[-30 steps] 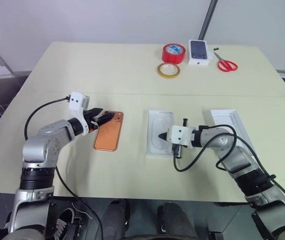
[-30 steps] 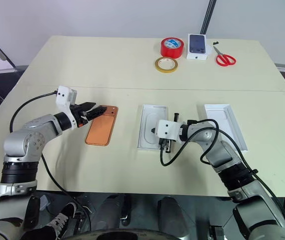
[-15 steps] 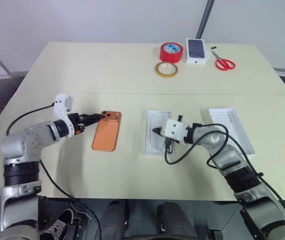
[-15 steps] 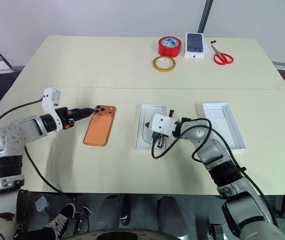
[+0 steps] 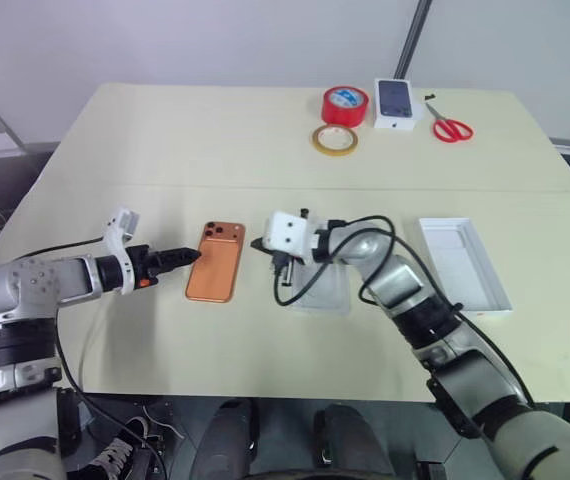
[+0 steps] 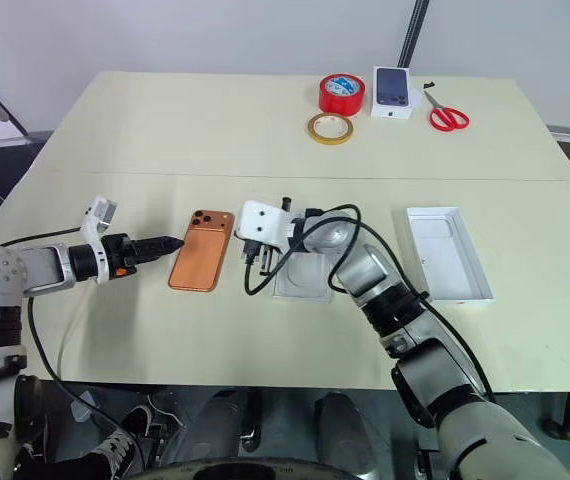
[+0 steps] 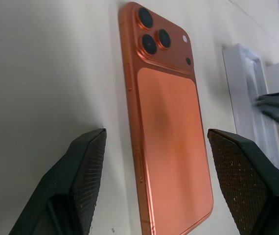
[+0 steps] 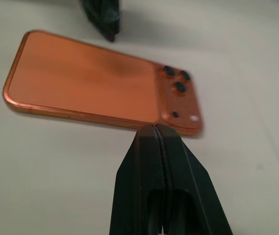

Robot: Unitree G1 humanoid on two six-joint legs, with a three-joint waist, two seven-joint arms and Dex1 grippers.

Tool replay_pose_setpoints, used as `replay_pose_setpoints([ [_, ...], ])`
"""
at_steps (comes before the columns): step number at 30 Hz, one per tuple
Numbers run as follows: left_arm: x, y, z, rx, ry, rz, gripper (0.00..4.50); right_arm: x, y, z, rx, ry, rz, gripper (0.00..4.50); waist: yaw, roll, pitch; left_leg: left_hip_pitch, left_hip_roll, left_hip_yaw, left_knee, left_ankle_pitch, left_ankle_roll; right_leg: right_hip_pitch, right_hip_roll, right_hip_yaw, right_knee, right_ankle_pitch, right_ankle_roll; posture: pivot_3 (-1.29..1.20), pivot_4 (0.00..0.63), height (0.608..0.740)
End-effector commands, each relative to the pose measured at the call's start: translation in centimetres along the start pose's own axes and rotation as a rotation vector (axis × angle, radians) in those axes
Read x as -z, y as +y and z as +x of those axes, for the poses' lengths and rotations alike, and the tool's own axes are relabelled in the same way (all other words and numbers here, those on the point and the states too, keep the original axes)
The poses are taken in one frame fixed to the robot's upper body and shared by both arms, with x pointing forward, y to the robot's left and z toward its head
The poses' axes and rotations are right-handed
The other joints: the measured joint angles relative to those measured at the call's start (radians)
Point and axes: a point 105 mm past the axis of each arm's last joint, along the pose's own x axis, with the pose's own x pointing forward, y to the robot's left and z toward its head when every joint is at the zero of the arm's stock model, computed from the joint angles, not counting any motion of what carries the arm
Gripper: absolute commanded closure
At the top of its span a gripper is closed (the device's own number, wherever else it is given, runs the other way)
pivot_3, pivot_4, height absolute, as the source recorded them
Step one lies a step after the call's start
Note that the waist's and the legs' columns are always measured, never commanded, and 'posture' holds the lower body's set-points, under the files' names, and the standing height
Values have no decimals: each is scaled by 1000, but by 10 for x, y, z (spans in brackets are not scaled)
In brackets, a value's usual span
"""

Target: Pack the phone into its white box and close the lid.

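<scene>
Just one phone (image 5: 215, 262), two tape rolls (image 5: 346, 105).

We cannot see the far part of the white box (image 5: 317, 293): the right arm and its looping black cable lie across it, so only its near half shows, with part of its recess. In the left wrist view the phone (image 7: 169, 142) runs out of the picture at its near corner, and the white box (image 7: 249, 105) there is cut by the edge and crossed by a blurred dark shape. The picture printed on the small white box (image 5: 398, 103) at the far side of the table (image 5: 215, 130) shows a dark phone.
</scene>
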Motion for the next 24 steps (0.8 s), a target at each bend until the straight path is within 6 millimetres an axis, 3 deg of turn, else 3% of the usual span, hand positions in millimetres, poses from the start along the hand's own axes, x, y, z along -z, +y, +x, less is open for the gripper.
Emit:
replay_pose_setpoints([
  [1,14,4,13,-16,62,-20,1034,4,10,12,-48,64,-27,4477,1,0,0,0,0,0,0,0,0,0,0,0,0,0,0,0,150,740],
  [4,22,4,18,-16,107,-4,1034,19,22,20,-96,150,-47,4477,2,1,-2,1,-1,0,0,0,0,0,-1,0,0,0,0,0,150,740],
  [9,28,5,27,-11,143,-18,1034,8,22,30,-83,119,-16,4477,-1,2,-6,5,-1,0,-1,0,0,1,-1,0,0,0,0,0,150,740],
  [15,42,-23,57,88,209,-12,1034,3,25,36,-84,99,-22,4477,4,5,-12,7,-3,0,-2,0,0,4,-2,0,-1,0,0,0,150,740],
  [20,36,-32,56,121,191,-31,1034,11,23,31,-76,123,-23,4477,1,5,-12,7,-3,0,-2,0,0,4,-2,0,-1,0,0,0,150,740],
  [24,23,-23,50,66,141,4,1034,13,24,30,-71,124,-25,4477,1,5,-12,7,-3,0,-2,0,0,4,-2,0,-1,0,0,0,150,740],
])
